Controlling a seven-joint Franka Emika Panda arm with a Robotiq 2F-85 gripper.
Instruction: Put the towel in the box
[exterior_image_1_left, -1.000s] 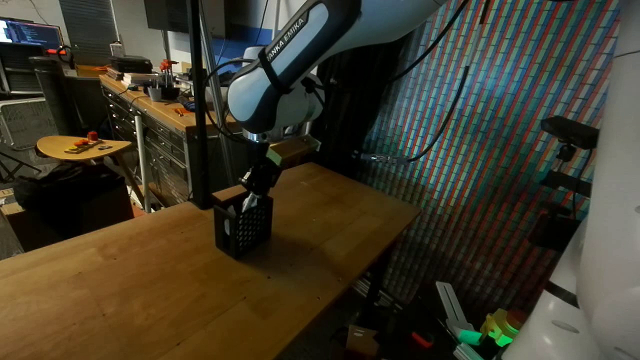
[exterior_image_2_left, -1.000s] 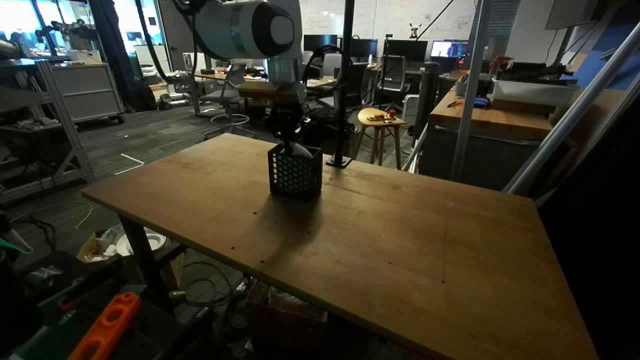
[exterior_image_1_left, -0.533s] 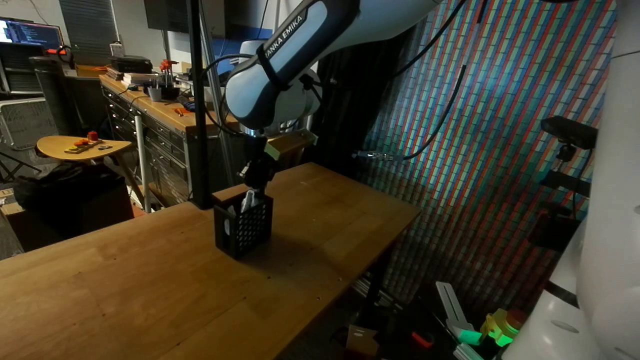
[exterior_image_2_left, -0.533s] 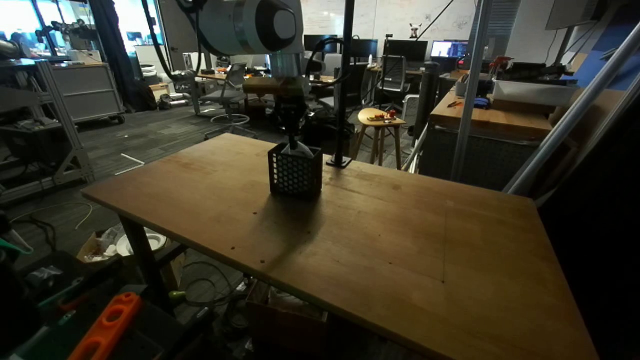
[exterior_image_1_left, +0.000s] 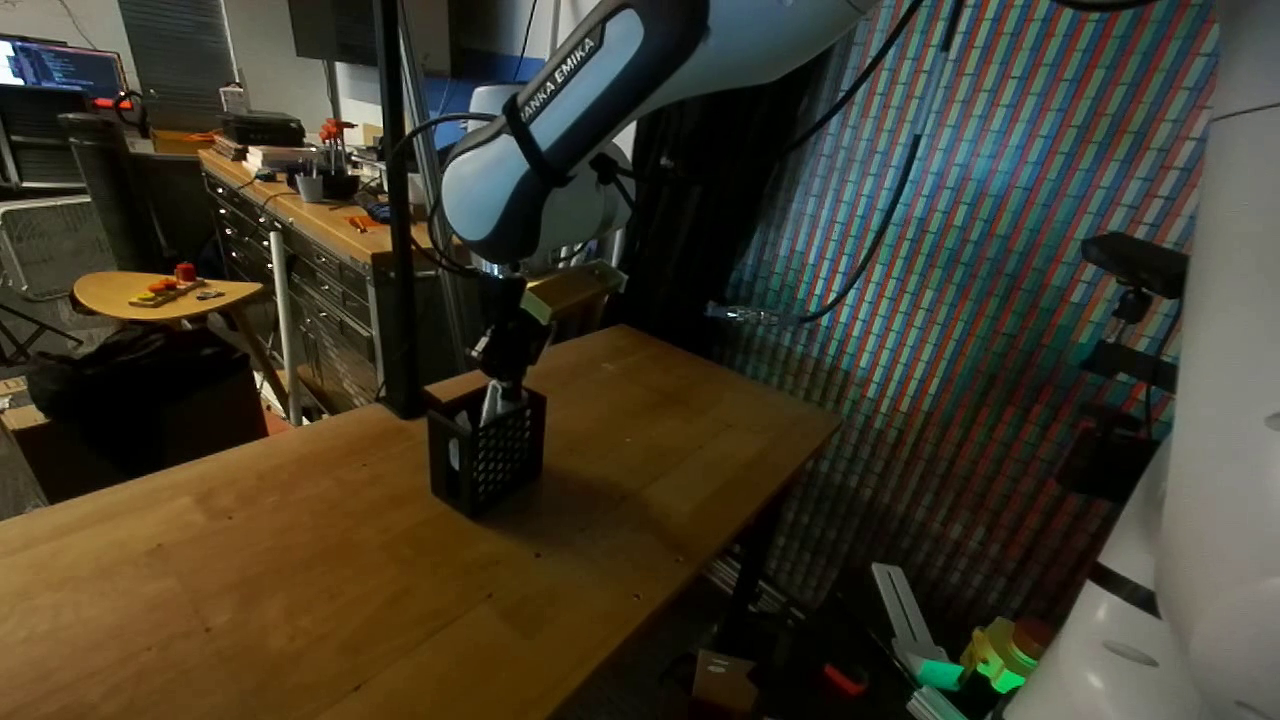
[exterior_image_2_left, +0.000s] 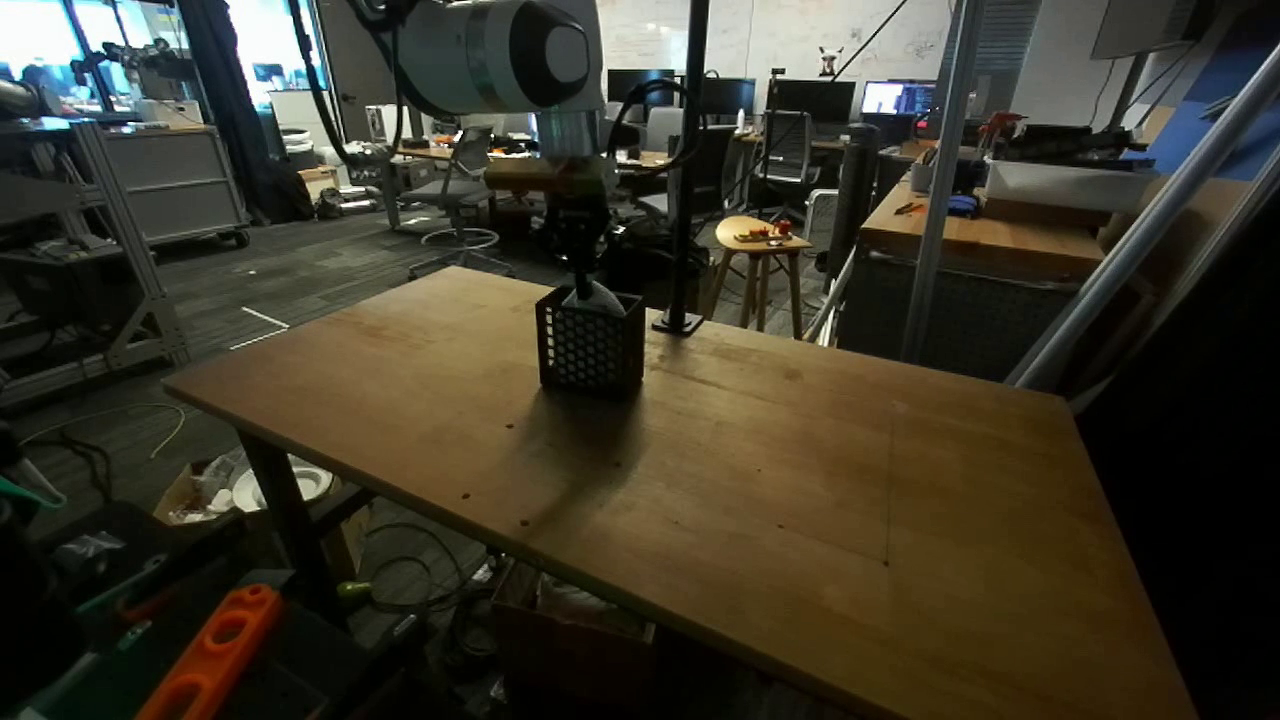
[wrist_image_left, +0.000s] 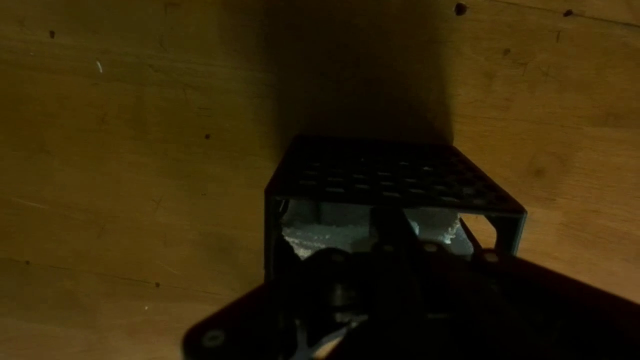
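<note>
Lying mostly inside the black, honeycomb-walled box (exterior_image_2_left: 590, 350), the pale, crumpled cloth towel (wrist_image_left: 340, 227) is apparently pinched by the black two-fingered gripper (exterior_image_2_left: 583, 293) reaching in. Placement looks nearly done; release and withdrawal remain.

On the near desk (exterior_image_2_left: 800, 480), we count one black box (exterior_image_2_left: 592, 345), one towel (wrist_image_left: 330, 235) in it, and one pole (exterior_image_2_left: 688, 195) at the far edge.
</note>
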